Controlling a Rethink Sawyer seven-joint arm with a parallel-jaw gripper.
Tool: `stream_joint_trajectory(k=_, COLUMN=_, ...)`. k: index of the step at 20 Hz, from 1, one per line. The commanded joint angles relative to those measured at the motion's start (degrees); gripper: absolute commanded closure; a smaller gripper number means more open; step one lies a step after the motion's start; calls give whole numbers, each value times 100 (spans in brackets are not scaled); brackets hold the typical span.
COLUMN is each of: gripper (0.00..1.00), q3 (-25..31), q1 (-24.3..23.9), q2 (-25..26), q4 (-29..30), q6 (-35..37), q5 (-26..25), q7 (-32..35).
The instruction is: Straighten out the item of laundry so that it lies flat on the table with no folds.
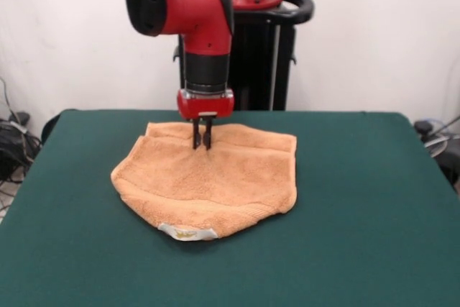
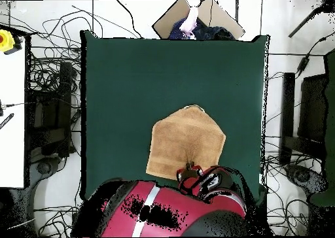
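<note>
Gripper (image 1: pixel 202 141) nearly closed, tips at folded towel (image 1: pixel 208 185) far edge. Best pinch top layer only, drag slow across tabletop (image 1: pixel 374 213), w/o bunching.

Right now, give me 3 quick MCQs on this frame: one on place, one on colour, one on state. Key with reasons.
1. Where is the gripper against the towel?
A. At the towel's robot-side edge
B. Over the label corner
C. Off the towel, over bare table

2. What colour is the table?
A. White
B. Dark green
C. Red

3. How does the towel lie?
A. Flat, one layer, square
B. Folded over, with layered edges showing
C. Rolled into a tube

Key:
1 A: in the front view the tips meet the cloth near its far edge, by the pedestal; the label is at the opposite corner.
2 B: green cloth surrounds the towel in both views.
3 B: a doubled edge shows along the far and right sides, and the outline is pointed, not square.
</note>
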Motion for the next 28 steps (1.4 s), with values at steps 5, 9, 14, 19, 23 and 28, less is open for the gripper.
stream_joint_trajectory(k=5, gripper=100, q3=724, q1=-399, q2=300, q4=505, q6=967, q5=-273, q7=253)
stream_joint_trajectory(k=9, gripper=100, q3=1288, q1=-952, q2=30, q4=863, q6=1567, q5=-400, q7=72)
stream_joint_trajectory(k=14, gripper=100, q3=728, q1=-481, q2=-208, q4=897, q6=1107, q5=-133, q7=191)
stream_joint_trajectory(k=19, gripper=100, q3=1113, q1=-964, q2=-1040, q4=1536, q6=1719, q5=-90, q7=12)
stream_joint_trajectory(k=23, gripper=100, q3=2396, q1=-2190, q2=-2895, q4=2706, q6=2872, q5=590, q7=-884)
stream_joint_trajectory(k=28, gripper=100, q3=2154, q1=-1916, q2=-2608, q4=2351, q6=2464, q5=233, q7=-422)
